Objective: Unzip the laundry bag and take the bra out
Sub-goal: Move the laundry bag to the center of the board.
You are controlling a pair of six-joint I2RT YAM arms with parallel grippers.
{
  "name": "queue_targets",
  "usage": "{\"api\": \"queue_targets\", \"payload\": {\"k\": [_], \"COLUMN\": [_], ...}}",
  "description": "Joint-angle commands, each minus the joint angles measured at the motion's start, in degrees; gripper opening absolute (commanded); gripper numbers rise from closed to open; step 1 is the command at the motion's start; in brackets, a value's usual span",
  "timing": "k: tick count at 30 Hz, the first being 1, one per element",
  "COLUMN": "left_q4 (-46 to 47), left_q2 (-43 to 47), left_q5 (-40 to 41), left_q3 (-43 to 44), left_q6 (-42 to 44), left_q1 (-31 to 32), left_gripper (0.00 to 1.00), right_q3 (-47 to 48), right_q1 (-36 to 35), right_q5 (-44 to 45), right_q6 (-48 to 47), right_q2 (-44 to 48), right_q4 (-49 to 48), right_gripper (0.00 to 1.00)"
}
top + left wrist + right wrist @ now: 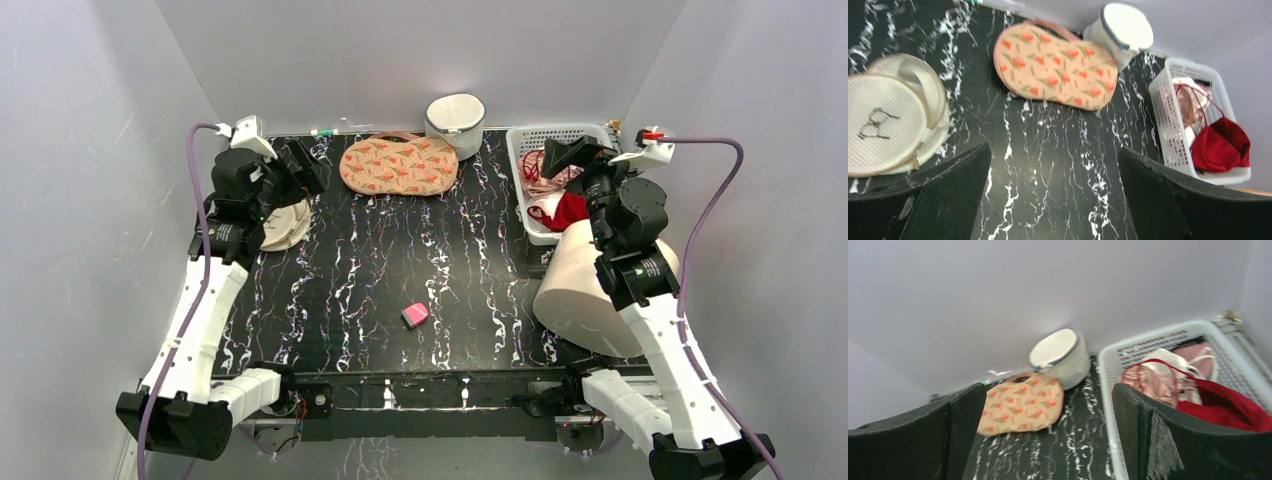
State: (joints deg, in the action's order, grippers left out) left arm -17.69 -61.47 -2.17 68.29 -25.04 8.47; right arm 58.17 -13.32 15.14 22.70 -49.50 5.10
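Top view: black marbled table w/ two arms rising from the bottom edge. The bag, peach w/ red-orange leaf print, lies flat at upper centre of the frame, near the table's far edge. Its long axis runs left-right across the frame. It looks shut. The zip pull can't be made out. Its strap peeks out along the far edge. The bra isn't seen, so it is prob. inside.

Key relation: the left fingers sit just left of the bag's left end, at about the same depth, aimed right at it. The right fingers are farther off, at upper right over the basket, w/ a white mesh tub btwn them and the bag. The left arm is nearer.

Left wrist view: left fingers spread wide apart, holding nothing, w/ the bag at upper centre beyond them and a round pouch at left.

Right wrist view: right fingers also spread apart and empty. The bag is at lower centre-left. The basket at right holds a red garment and a pink satin piece.

Pose: the left arm reaches up the left side, wrist above the pouch. The right arm goes up the right side, wrist above the basket.
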Motion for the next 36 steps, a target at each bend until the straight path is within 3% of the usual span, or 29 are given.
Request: {"api": "queue_targets", "payload": {"k": [1, 11, 28, 36], "left_q4": [-2.3, -4.1, 20.2, 25.5], "left_q2": [-2.9, -18.3, -42.3, -50.4], "left_q5": [-6.8, -15.5, -19.1, -14.6], "left_q3": [-1.5, -3.9, -1.1, 4.3], "left_q6": [-1.7, -4.9, -25.5, -27.6], "left_q1": [-0.6, -0.7, -3.3, -3.8], "left_gripper": [0.98, 0.98, 0.98, 0.93], "right_q3": [-0.3, -1.8, 0.2, -0.8], "right_q1": [0.5, 0.6, 0.7, 0.7], "right_q5": [-15.1, -21.5, -20.6, -20.7], "right_q6": [0.3, 1.7, 4.6, 3.8], "right_q2": [1.5, 1.9, -1.5, -1.0], "right_q4": [-4.4, -3.1, 1.3, 0.6], "right_gripper": [0.98, 0.98, 0.98, 0.98]}}
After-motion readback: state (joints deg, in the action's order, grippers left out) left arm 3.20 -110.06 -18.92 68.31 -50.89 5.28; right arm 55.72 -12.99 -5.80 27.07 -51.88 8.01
